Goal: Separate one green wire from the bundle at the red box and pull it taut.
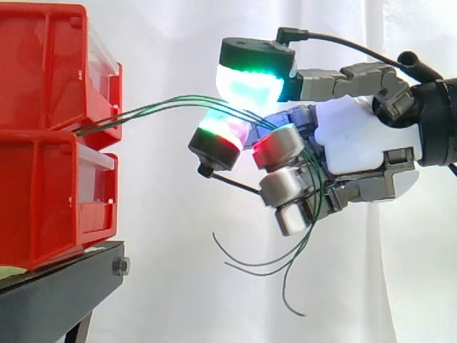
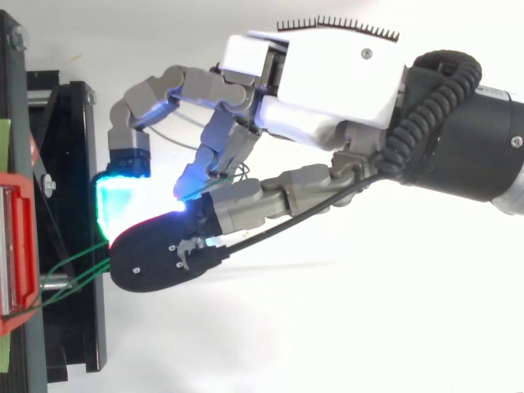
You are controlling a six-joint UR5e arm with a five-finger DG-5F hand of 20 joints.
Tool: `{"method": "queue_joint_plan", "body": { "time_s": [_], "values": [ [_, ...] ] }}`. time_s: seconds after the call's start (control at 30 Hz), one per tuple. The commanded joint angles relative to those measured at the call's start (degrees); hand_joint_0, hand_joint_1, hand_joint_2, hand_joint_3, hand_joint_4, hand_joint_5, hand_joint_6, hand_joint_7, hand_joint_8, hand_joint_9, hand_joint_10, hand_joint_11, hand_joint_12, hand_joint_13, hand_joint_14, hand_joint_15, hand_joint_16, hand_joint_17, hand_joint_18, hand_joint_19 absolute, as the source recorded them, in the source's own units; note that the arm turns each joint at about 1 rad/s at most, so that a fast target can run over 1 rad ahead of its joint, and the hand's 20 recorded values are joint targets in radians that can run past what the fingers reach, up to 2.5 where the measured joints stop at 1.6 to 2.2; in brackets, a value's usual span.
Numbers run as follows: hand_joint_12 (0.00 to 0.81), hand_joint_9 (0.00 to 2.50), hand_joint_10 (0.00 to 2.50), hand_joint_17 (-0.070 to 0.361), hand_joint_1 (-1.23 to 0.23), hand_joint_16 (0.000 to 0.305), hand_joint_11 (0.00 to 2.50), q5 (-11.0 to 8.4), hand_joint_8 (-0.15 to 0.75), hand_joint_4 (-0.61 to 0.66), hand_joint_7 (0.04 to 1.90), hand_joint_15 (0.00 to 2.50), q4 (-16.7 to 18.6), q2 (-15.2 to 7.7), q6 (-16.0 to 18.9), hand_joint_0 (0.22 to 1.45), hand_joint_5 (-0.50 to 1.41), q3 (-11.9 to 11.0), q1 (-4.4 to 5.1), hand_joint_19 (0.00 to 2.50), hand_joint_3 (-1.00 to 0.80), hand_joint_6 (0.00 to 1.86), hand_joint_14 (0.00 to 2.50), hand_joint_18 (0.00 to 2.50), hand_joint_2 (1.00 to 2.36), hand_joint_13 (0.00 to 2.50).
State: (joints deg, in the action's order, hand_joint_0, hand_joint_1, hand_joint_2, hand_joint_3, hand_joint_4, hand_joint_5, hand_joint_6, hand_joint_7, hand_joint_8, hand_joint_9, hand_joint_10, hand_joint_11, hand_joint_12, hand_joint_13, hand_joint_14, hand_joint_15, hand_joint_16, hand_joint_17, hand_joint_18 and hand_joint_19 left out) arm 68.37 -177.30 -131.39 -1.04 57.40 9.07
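Two red bins are stacked at the left, the upper one [image 1: 43, 64] on the lower one [image 1: 43, 200]. A bundle of thin green wires [image 1: 157, 107] comes out between them and arcs right into my hand [image 1: 357, 136]. The fingers are curled, and the wires pass between the green-glowing thumb pad [image 1: 250, 86] above and a red-and-green glowing fingertip [image 1: 221, 136] below. Behind the fingers the wires run down, and their loose ends [image 1: 275, 268] hang free under the hand. From above, the hand [image 2: 327, 74] reaches left toward the red bin [image 2: 16, 246], with the green wires [image 2: 82, 266] slack between them.
The bins stand on a black stand [image 1: 57, 293] at the lower left, seen from above as a black frame [image 2: 70, 164]. A white curtain hangs behind. Open space lies below and to the right of the hand.
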Motion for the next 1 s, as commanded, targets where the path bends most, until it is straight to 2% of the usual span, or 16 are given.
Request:
{"method": "queue_joint_plan", "body": {
  "time_s": [0.0,0.03,0.17,0.27,0.73,0.93,0.97],
  "values": [
    [0.385,1.15,0.02,0.128,-0.78,0.057,0.81,-0.08,0.303,-0.05,1.19,0.54,0.2,0.0,0.4,0.59,-0.12,0.3,0.16,0.51,-0.05,0.89,0.02,0.91,1.01,0.92],
    [0.376,1.09,0.02,0.124,-0.78,0.055,0.66,-0.08,0.300,-0.07,1.19,0.43,0.1,0.0,0.4,0.59,-0.12,0.3,0.16,0.46,-0.04,0.89,0.01,0.84,1.01,0.84],
    [0.372,0.95,0.01,0.121,-0.80,0.054,0.41,-0.08,0.285,-0.08,1.21,0.28,0.3,0.0,0.5,0.59,-0.11,0.3,0.16,0.33,-0.05,0.88,0.01,0.67,1.01,0.70],
    [0.368,0.88,0.01,0.121,-0.81,0.054,0.32,-0.08,0.273,-0.09,1.20,0.22,0.1,0.1,0.5,0.59,-0.11,0.3,0.16,0.27,-0.05,0.88,0.01,0.59,1.00,0.62],
    [0.372,0.82,0.01,0.123,-0.82,0.054,0.26,0.10,0.253,-0.09,1.24,0.19,-3.0,0.1,1.0,0.59,-0.11,0.8,0.16,0.20,-0.06,0.87,0.01,0.46,1.00,0.54],
    [0.373,0.83,0.01,0.123,-0.82,0.055,0.28,0.19,0.255,-0.09,1.24,0.20,-7.2,0.3,2.2,0.59,-0.11,0.9,0.16,0.21,-0.05,0.87,0.01,0.47,1.00,0.56],
    [0.374,0.84,0.01,0.123,-0.82,0.055,0.29,0.19,0.256,-0.08,1.24,0.20,-8.7,0.9,2.9,0.59,-0.11,1.8,0.16,0.21,-0.06,0.87,0.01,0.47,1.00,0.56]
  ]
}}
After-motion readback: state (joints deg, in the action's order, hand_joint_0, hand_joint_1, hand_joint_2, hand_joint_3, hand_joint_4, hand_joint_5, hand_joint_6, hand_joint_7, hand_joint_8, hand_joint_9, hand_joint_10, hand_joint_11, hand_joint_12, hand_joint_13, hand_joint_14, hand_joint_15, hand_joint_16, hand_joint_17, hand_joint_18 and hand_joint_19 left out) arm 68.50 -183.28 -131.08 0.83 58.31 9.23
